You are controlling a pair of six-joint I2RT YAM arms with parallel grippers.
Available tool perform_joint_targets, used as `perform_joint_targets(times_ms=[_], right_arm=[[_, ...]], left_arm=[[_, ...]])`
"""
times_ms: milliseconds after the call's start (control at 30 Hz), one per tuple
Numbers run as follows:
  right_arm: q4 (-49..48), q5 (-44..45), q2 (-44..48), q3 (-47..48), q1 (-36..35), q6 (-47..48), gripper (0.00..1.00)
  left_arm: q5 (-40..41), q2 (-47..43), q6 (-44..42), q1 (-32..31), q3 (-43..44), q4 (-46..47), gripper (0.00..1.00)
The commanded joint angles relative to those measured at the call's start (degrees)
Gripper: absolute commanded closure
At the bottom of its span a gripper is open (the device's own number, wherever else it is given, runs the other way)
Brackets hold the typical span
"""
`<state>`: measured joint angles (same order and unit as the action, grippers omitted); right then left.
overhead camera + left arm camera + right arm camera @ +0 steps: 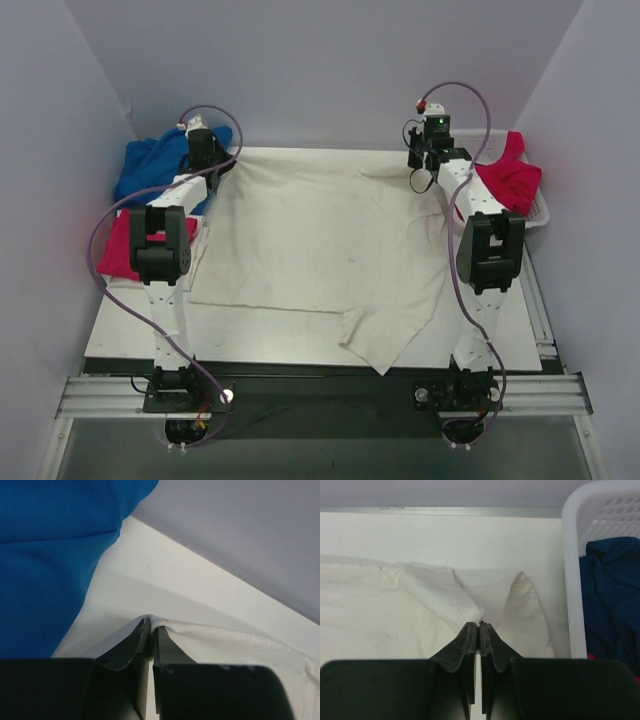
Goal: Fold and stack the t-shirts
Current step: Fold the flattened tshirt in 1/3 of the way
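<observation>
Showing a large cream-white t-shirt [320,240] spread almost flat over the middle of the desk [125,332], one loose corner reaching the desk's near edge. The cloth looks light, soft and limp, likely to sag and wrinkle, so it probably handles best pinched at corners or hems and drawn taut between two holds. At the desk's far left corner the left end effector [151,627] is pinched nearly closed on the shirt's hem. Toward the desk's far right the right end effector [480,625] is clamped on a raised peak of the same cloth. A royal blue t-shirt [155,165] is heaped at the desk's far left corner, touching the cream one, and a crimson-pink t-shirt [118,248] lies along the desk's left edge. At the desk's right edge a white lattice basket [570,555] holds a crimson shirt [508,178] and a blue garment [610,585], crowding any sweep there.
</observation>
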<state>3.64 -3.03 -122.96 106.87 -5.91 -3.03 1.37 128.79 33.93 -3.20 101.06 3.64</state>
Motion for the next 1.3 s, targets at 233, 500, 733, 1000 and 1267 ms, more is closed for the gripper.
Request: perform_joint_targets(times_ms=[233, 500, 733, 1000, 1267], right_arm=[[-3.0, 4.3, 15.7, -11.0, 0.6, 0.6, 1.00], [-3.2, 4.4, 23.5, -21.0, 0.9, 0.6, 1.00], [-3.0, 3.9, 28.5, -29.7, 1.8, 0.1, 1.00], [-1.8, 4.3, 33.2, -38.6, 2.2, -1.9, 1.00], [0.3, 1.7, 34.2, -43.3, 1.9, -4.2, 1.00]], left_arm=[[0.0, -8.7, 1.3, 1.4, -6.7, 3.0, 1.00], [-0.7, -12.9, 2.5, 1.8, -11.8, 3.0, 1.00], [0.0, -14.4, 5.1, 1.9, -16.8, 0.4, 1.00], [-0.1, -13.7, 8.3, 2.0, -19.9, -3.2, 1.00], [0.6, -13.5, 10.9, 2.0, -21.2, -10.0, 1.00]])
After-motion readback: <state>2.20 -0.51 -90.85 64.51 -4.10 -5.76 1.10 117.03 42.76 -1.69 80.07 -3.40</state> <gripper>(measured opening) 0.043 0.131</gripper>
